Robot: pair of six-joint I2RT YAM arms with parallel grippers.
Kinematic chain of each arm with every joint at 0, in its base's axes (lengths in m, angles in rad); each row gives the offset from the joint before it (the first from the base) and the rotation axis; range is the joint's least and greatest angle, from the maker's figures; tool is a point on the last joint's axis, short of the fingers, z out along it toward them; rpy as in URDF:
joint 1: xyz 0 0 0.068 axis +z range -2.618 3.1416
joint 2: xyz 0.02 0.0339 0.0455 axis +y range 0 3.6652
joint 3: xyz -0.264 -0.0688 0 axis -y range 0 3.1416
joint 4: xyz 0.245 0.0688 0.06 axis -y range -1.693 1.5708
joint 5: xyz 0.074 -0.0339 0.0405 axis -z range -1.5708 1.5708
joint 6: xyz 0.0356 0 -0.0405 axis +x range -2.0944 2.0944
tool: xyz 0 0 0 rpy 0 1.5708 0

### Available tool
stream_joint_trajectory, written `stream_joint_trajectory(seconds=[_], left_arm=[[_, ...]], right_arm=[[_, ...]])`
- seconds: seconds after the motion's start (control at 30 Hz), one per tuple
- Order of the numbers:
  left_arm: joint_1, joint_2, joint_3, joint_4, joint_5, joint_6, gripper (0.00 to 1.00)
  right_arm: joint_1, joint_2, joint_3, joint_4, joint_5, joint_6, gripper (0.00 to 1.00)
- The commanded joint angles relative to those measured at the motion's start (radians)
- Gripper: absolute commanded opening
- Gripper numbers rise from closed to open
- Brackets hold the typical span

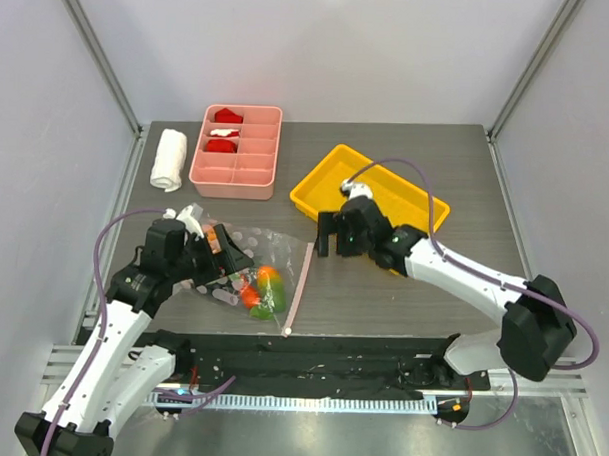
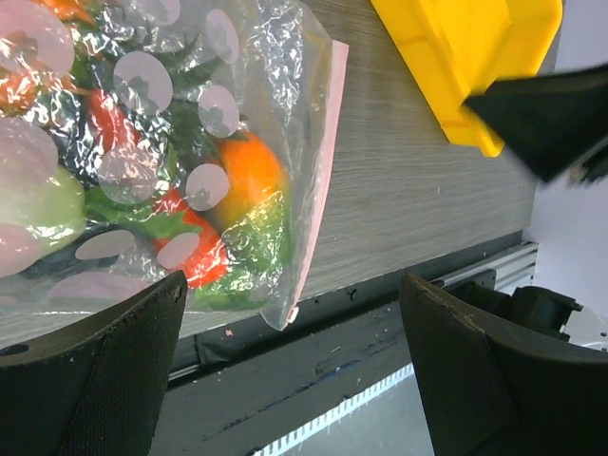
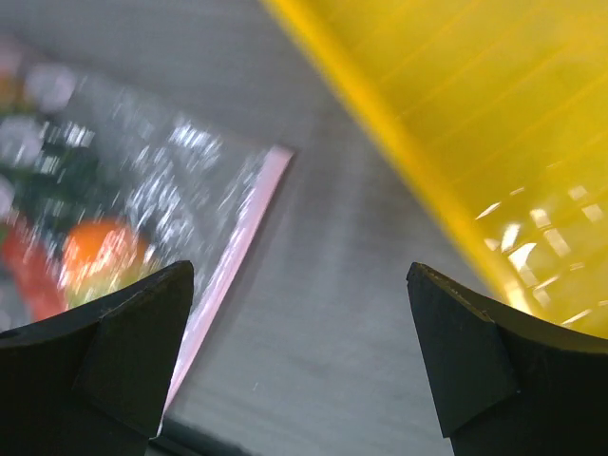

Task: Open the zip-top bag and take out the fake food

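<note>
The clear zip-top bag (image 1: 246,254) lies flat on the table, left of centre, with its pale pink zip strip (image 1: 300,288) along its right edge. The fake food is inside it: an orange-green mango (image 1: 267,285) and red-orange and green pieces (image 2: 195,249). My left gripper (image 1: 223,260) is open and empty over the bag's left part. In the left wrist view the bag (image 2: 218,104) fills the upper left, above my left gripper (image 2: 290,375). My right gripper (image 1: 335,236) is open and empty, just right of the zip strip. The right wrist view shows the strip (image 3: 242,233) next to my right gripper (image 3: 299,356).
A yellow tray (image 1: 321,181) sits behind the right gripper and shows in the wrist views (image 2: 456,66) (image 3: 475,123). A pink divided tray (image 1: 201,174) with red-and-white pieces and a rolled white towel (image 1: 169,159) stand at the back left. A black strip (image 1: 310,353) runs along the near edge.
</note>
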Motion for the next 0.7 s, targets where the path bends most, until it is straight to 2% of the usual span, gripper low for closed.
stream_joint_trajectory(seconds=[0.0, 0.1, 0.13, 0.2, 0.27, 0.53, 0.63, 0.67], left_arm=[[0.006, -0.014, 0.050, 0.014, 0.044, -0.006, 0.91], [0.006, -0.019, 0.039, 0.062, 0.104, -0.015, 0.92], [0.006, -0.016, 0.031, 0.077, 0.159, -0.021, 0.92], [0.006, -0.013, 0.019, 0.119, 0.196, -0.040, 0.91], [0.006, -0.010, 0.016, 0.134, 0.216, -0.055, 0.90], [0.006, -0.001, 0.045, 0.157, 0.233, -0.034, 0.87], [0.006, 0.021, 0.056, 0.163, 0.245, -0.006, 0.87], [0.006, 0.028, 0.059, 0.166, 0.247, 0.002, 0.87]], right_arm=[[0.109, -0.116, -0.150, 0.096, -0.106, 0.073, 1.00], [0.117, -0.168, -0.307, 0.285, -0.205, 0.300, 0.94], [0.126, -0.174, -0.344, 0.408, -0.244, 0.399, 0.88], [0.151, -0.177, -0.439, 0.568, -0.238, 0.481, 0.78], [0.200, -0.151, -0.471, 0.622, -0.187, 0.533, 0.75], [0.280, 0.108, -0.508, 0.951, -0.195, 0.619, 0.73], [0.283, 0.177, -0.504, 1.041, -0.213, 0.638, 0.67], [0.284, 0.188, -0.493, 1.046, -0.218, 0.633, 0.58]])
